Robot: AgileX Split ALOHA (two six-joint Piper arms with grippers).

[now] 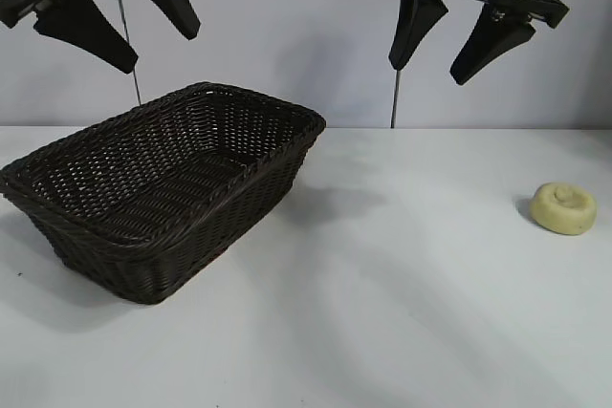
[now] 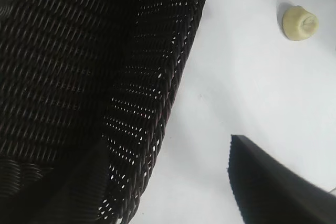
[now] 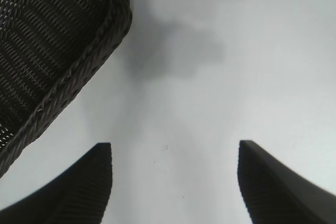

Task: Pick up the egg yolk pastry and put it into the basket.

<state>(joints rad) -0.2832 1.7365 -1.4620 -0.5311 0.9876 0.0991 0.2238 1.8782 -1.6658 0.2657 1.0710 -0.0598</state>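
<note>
On table [image 1: 402, 312], egg yolk pastry [image 1: 564, 207] well apart from basket [image 1: 163, 188]

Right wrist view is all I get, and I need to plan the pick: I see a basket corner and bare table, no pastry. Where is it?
Observer: The egg yolk pastry sits on the table far out on the right arm's side, well apart from the basket.
Operator: Is anything in the basket already?
Observer: No, the exterior view shows nothing inside it.
Operator: How high is my pincer?
Observer: The right pincer hangs open well above the table, between basket and pastry.
Operator: And the other arm?
Observer: The left pincer hangs open, high above the basket.
</note>
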